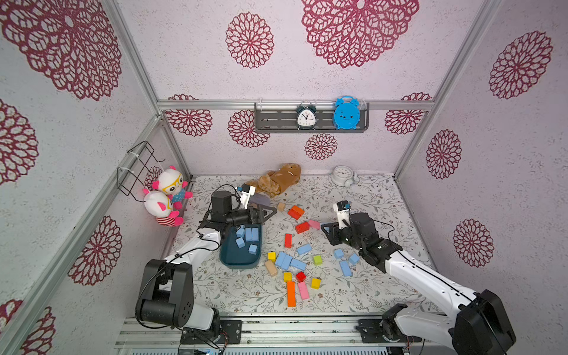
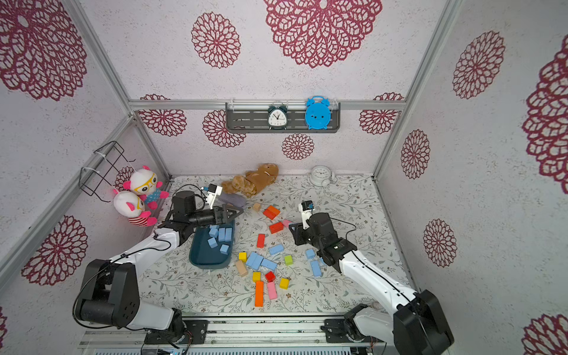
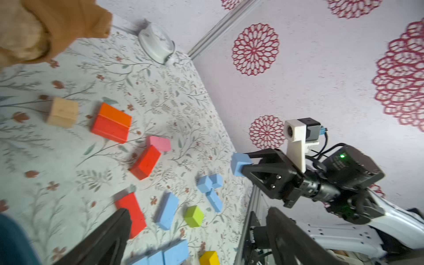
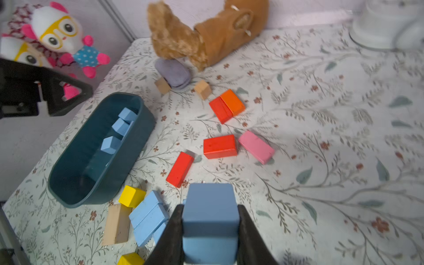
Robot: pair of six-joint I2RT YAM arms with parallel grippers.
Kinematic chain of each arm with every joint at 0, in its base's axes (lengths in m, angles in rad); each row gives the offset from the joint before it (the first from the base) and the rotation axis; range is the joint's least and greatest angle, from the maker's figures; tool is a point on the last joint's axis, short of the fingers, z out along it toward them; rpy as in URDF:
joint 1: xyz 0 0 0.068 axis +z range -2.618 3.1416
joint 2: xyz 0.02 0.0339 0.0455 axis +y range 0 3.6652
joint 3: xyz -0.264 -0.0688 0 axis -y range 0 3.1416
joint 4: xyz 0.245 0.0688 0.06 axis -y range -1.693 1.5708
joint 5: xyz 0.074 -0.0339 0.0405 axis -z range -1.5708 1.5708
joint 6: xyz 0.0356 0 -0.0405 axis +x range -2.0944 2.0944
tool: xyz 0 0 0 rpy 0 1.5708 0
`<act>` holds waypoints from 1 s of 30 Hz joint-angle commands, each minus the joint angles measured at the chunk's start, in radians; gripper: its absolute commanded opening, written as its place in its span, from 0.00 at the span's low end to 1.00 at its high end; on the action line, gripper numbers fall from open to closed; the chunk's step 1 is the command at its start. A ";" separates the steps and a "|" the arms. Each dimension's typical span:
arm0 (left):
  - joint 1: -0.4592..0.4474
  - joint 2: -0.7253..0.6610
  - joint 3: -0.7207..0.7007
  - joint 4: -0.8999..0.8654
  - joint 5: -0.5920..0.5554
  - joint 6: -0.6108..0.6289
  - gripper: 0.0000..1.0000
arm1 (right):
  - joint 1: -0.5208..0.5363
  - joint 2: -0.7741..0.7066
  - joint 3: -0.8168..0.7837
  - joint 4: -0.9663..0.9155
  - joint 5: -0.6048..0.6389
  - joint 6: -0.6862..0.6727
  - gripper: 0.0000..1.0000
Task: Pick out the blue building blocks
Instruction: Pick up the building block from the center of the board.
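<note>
No legible text or labels.

About thirteen blue building blocks [image 1: 304, 249], four red blocks [image 1: 302, 227], three yellow blocks [image 1: 315, 283], three clocks [image 1: 306, 118].

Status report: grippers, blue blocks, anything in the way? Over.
Left gripper open, empty, near far end of teal tray. Right gripper shut on blue block, off the table. More blue blocks loose on table. Left gripper may crowd the drop.

My left gripper [image 2: 236, 212], jaws wide, hangs over the tray's [image 2: 199, 261] far end; blue blocks [image 2: 222, 235] lie inside, others loose on the tabletop [image 2: 353, 196] near my right gripper [image 2: 294, 230].
</note>
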 commanded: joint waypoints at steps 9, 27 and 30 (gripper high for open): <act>-0.113 -0.019 -0.085 0.566 0.111 -0.482 0.92 | 0.009 0.015 -0.083 0.557 -0.231 -0.543 0.21; -0.236 0.052 -0.130 0.693 0.067 -0.517 0.82 | 0.009 0.131 -0.102 0.895 -0.596 -0.631 0.22; -0.248 0.056 -0.127 0.706 0.070 -0.522 0.76 | 0.009 0.142 -0.098 0.925 -0.617 -0.614 0.22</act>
